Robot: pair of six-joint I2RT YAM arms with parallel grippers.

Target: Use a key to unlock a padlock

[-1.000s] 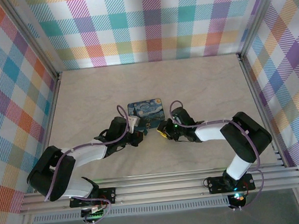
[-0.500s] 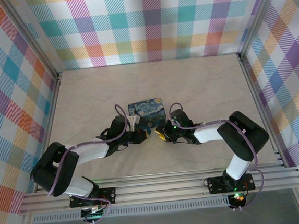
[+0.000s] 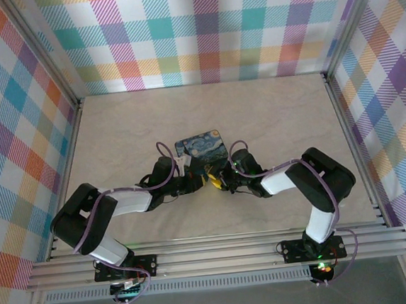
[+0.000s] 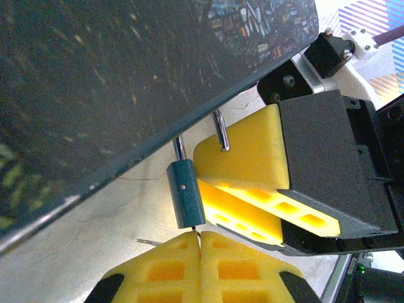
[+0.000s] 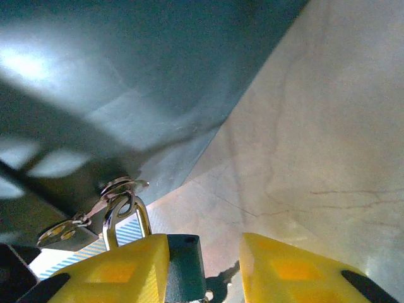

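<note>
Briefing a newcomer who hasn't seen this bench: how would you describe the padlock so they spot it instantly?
Centred on the table sits a tin painted with a night sky. At its near edge, the padlock hooks through a hasp. It is tiny, plain blue with a silvery shackle, unlike the big tin.

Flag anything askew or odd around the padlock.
The padlock sits off-centre in the right tool: its body rests against one yellow pad, with a clear gap to the other, so it is not clamped. It is hooked through the hasp of the tin. Nothing looks spilled or damaged.
</note>
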